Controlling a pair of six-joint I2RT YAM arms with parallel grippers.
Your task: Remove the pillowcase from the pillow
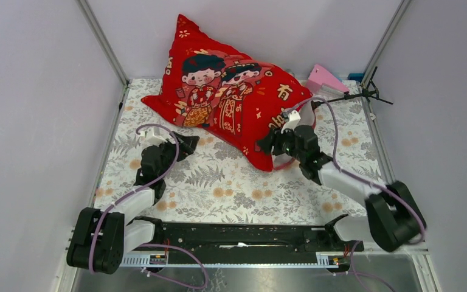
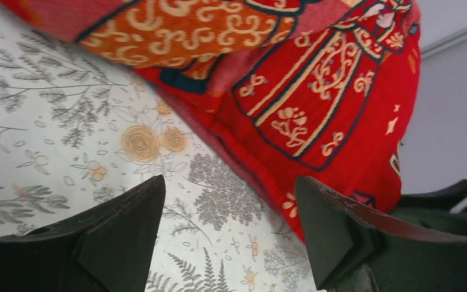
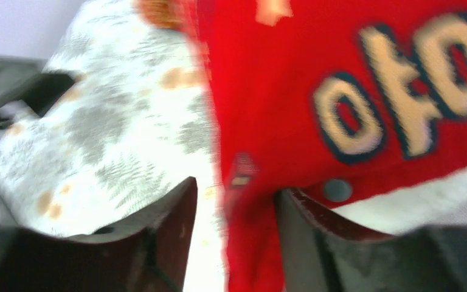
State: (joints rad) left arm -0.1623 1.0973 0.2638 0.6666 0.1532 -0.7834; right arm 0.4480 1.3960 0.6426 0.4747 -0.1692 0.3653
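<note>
The pillowcase [image 1: 231, 97] lies just ahead of both claws, with white pillow [image 3: 425, 201] peeking out by my right claw [image 3: 236, 204]. That claw is narrow, red edge between its fingers; pinched or not, I can't tell. My left claw [image 2: 230, 194] gapes wide, holding nothing.

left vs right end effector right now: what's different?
Jaws: left end effector wide, only tablecloth between; right end effector narrower, straddling the pillowcase edge. Place: left beside the pillowcase's near side; right at its corner, where white pillow shows. Both well above the tablecloth.
</note>
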